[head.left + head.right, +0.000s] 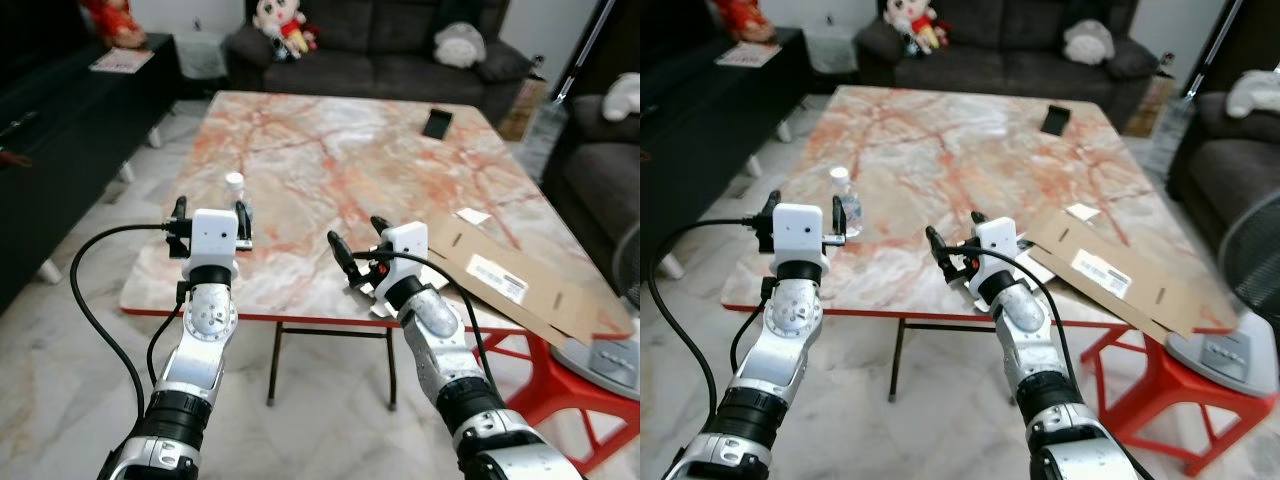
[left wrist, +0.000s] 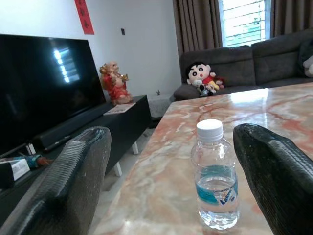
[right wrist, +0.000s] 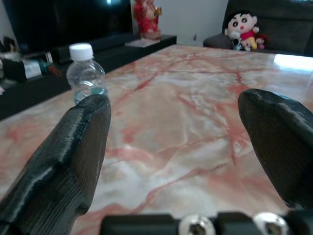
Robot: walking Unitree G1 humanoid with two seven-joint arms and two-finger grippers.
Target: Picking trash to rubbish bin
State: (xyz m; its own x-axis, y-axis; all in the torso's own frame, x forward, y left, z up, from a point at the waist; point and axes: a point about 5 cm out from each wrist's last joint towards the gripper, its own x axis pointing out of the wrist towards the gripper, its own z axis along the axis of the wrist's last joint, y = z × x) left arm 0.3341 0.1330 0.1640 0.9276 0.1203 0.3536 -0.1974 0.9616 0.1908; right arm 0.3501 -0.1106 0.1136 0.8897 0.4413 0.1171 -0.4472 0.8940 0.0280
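Note:
A small clear water bottle (image 1: 235, 190) with a white cap and a blue label stands upright near the left edge of the marble table (image 1: 330, 170). My left gripper (image 1: 210, 207) is open just short of it at the table's near left edge. In the left wrist view the bottle (image 2: 213, 181) sits between the two black fingers (image 2: 73, 176), a little further on. My right gripper (image 1: 357, 232) is open over the near edge, to the right of the bottle. A flat brown cardboard sheet (image 1: 510, 275) with a white label overhangs the table's right front corner.
A black phone (image 1: 437, 123) lies at the table's far right. A dark sofa (image 1: 400, 50) with a plush doll (image 1: 282, 25) stands behind. A black TV console (image 1: 70, 110) runs along the left. A red stool (image 1: 540, 385) holds a grey fan base (image 1: 610, 355) at the right.

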